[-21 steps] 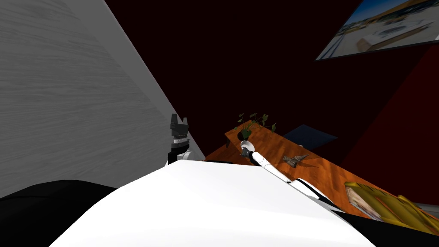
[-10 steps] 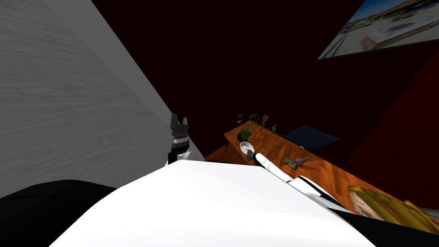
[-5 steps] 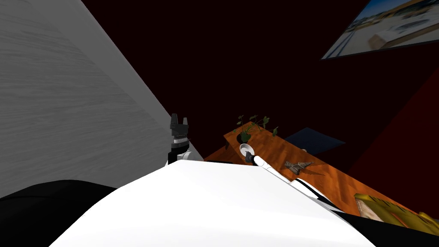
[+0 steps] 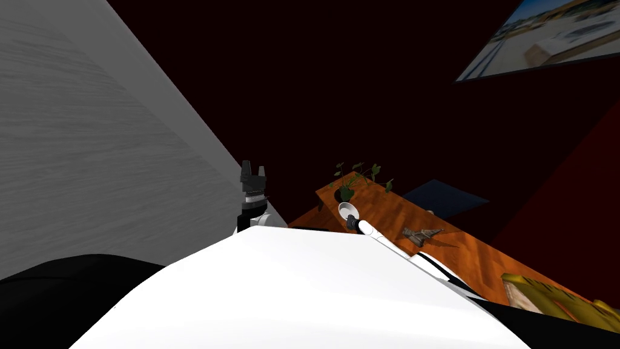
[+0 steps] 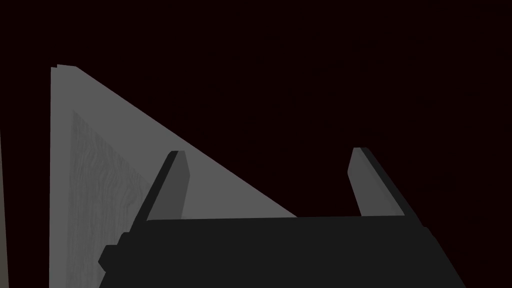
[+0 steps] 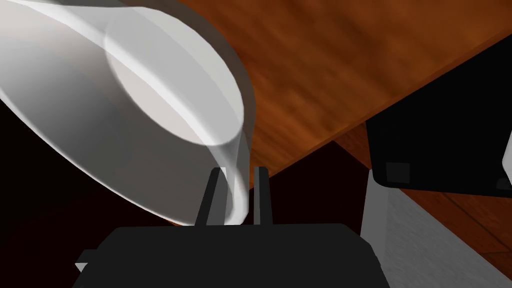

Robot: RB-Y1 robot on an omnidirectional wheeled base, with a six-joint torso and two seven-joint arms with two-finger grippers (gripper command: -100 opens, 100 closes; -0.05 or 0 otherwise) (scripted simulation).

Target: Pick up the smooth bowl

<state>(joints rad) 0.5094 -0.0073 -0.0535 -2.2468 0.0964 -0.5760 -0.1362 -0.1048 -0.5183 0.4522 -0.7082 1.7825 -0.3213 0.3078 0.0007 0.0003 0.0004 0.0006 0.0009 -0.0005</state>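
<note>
Potted plant [image 4: 346,193] and dark figurine [image 4: 419,235] stand apart on the wooden table [image 4: 387,212].

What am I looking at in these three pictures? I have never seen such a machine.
It is a simulated robot with two arms. One picture is from a camera on its head, looking down; the other two are from cameras on its hands. The right gripper is shut on the rim of a white bowl at the corner of a wooden table. A plant and a small dark figure are on the table. The left gripper is open and empty, beside a grey wall.
</note>
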